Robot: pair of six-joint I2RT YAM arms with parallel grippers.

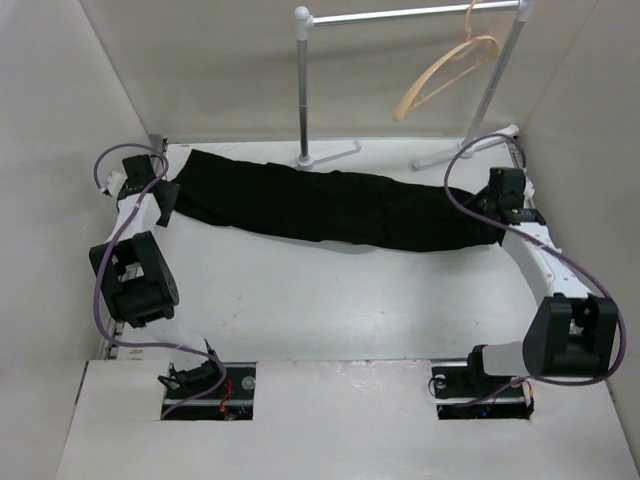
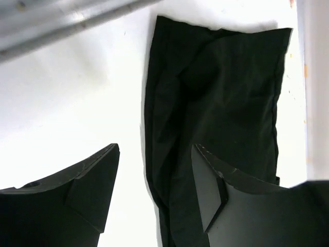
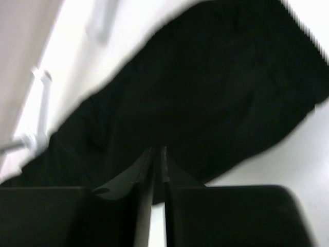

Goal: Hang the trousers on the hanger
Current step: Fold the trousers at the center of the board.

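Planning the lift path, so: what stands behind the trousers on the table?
Behind the trousers stands the grey metal rail on white feet, with the wooden hanger hooked on its bar. Whether the fabric's far edge covers part of a foot cannot be told.

White table (image 1: 330, 300), plain pale walls (image 1: 200, 60), grey rail (image 1: 400, 14) on white feet

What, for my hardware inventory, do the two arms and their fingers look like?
The left arm and right arm both have white links joined by boxy black joint housings. A purple cable loops loosely along each. The left fingers are matt black wedges with flat faces, tapering to a point. The right fingers look equally black, though blurred. No markings are legible.
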